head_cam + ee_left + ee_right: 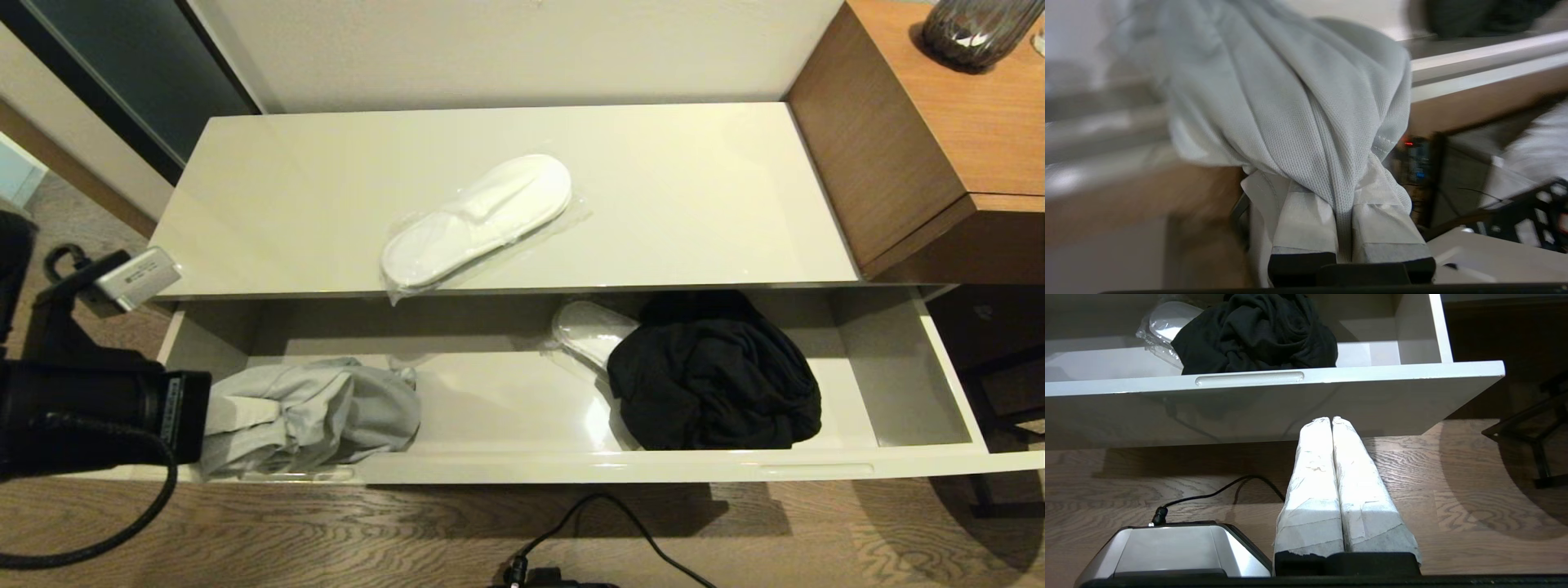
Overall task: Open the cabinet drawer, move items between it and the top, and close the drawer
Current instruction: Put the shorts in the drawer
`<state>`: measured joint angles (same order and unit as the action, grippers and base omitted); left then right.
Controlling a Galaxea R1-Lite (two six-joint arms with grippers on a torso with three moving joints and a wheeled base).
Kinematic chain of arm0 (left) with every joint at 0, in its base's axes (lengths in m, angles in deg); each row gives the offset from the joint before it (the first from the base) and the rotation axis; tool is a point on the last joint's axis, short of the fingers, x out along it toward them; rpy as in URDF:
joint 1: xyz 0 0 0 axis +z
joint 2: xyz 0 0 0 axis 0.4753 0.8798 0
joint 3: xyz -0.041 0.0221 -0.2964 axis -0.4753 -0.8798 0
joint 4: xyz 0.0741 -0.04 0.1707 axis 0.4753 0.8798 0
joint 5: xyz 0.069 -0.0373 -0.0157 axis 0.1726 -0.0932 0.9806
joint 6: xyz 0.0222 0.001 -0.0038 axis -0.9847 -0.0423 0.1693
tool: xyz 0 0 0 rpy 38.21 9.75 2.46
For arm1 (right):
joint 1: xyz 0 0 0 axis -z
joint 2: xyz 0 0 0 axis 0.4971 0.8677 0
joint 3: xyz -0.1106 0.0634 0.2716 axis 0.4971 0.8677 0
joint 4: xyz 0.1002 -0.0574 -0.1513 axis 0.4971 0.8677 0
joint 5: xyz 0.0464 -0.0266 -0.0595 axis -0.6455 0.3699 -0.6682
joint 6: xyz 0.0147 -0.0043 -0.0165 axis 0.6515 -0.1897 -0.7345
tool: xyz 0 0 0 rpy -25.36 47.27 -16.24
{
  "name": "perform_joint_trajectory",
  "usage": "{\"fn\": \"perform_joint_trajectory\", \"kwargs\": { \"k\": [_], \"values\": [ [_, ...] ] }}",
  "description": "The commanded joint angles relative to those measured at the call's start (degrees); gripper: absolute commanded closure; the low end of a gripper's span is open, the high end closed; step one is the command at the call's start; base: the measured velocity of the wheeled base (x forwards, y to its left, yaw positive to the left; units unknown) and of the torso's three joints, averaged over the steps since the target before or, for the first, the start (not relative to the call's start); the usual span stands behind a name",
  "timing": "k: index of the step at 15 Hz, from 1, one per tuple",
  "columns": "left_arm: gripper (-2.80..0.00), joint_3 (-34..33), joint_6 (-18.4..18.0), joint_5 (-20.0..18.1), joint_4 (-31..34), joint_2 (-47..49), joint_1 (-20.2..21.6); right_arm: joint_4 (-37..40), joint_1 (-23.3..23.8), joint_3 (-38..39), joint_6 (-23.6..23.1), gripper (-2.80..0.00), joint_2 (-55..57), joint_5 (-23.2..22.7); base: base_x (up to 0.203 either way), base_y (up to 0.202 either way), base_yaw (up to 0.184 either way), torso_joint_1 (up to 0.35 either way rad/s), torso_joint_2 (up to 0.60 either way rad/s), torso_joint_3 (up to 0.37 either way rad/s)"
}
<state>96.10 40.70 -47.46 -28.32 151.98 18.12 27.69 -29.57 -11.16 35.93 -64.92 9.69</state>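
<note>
The cabinet drawer (653, 469) stands pulled wide open below the top (694, 188). Over its left end hangs the light grey garment (326, 408), and my left gripper (245, 416) is shut on a fold of it; the cloth (1290, 102) drapes over the taped fingers (1302, 220). The black garment (714, 376) is bunched at the drawer's right, partly covering a sleeved white slipper (589, 331). Another sleeved slipper (478, 219) lies on the top. My right gripper (1332, 420) is shut on nothing, low over the floor before the drawer front (1274, 404).
A taller brown wood-grain unit (922, 147) with a dark vase (976, 33) stands at the right. A black cable (604, 523) runs over the wood floor in front. A dark metal frame (1535, 449) sits by the drawer's right end.
</note>
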Motion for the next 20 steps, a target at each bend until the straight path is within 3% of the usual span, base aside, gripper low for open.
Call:
{"fn": "perform_joint_trajectory", "kwargs": {
  "k": [1,3,5,7,9,10,13,17,18,20],
  "values": [
    [0.0,-0.97,-0.63,-3.83,-4.01,5.77,-0.18,-0.02,0.02,0.18,0.28,0.0,0.07,0.01,0.0,0.0,0.0,0.0,0.0,0.0],
    [0.0,-1.18,-2.35,-8.73,-4.98,7.49,-0.16,-0.02,0.02,0.18,0.2,0.0,0.07,0.01,0.0,0.0,0.0,0.0,0.0,0.0],
    [0.0,-2.19,-6.96,-12.08,-5.18,9.64,-0.05,-0.02,0.02,0.18,0.37,0.0,0.07,0.01,0.0,0.0,0.0,0.0,0.0,0.0],
    [0.0,-3.22,-10.46,-12.68,-5.77,11.13,0.07,-0.02,0.02,0.18,0.46,0.0,0.03,0.01,0.0,0.0,0.0,0.0,0.0,0.0],
    [0.0,-3.3,-17.37,-12.61,-6.44,14.53,0.36,-0.02,0.02,0.18,0.37,0.0,0.07,0.01,0.0,0.0,0.0,0.0,0.0,0.0],
    [0.0,-3.19,-18.02,-12.59,-6.57,14.79,0.41,-0.02,0.02,0.18,0.37,0.0,0.07,0.01,0.0,0.0,0.0,0.0,0.0,0.0],
    [0.0,0.24,-18.46,-10.04,-6.66,17.95,0.41,-0.02,0.02,0.18,0.02,0.0,0.07,0.01,0.0,0.0,0.0,0.0,0.0,0.0],
    [0.0,0.24,-18.46,-10.04,-6.66,17.95,0.41,-0.02,0.02,0.18,0.02,0.0,0.07,0.01,0.0,0.0,0.0,0.0,0.0,0.0],
    [0.0,0.72,-18.89,-9.07,-7.63,18.34,-0.07,-0.02,0.02,0.18,0.11,0.0,0.07,0.01,0.0,0.0,0.0,0.0,0.0,0.0],
    [0.0,4.89,-20.54,-2.92,-14.74,22.03,-2.89,-0.02,0.02,0.18,0.03,0.0,0.07,0.01,0.0,0.0,0.0,0.0,0.0,0.0]
  ]
}}
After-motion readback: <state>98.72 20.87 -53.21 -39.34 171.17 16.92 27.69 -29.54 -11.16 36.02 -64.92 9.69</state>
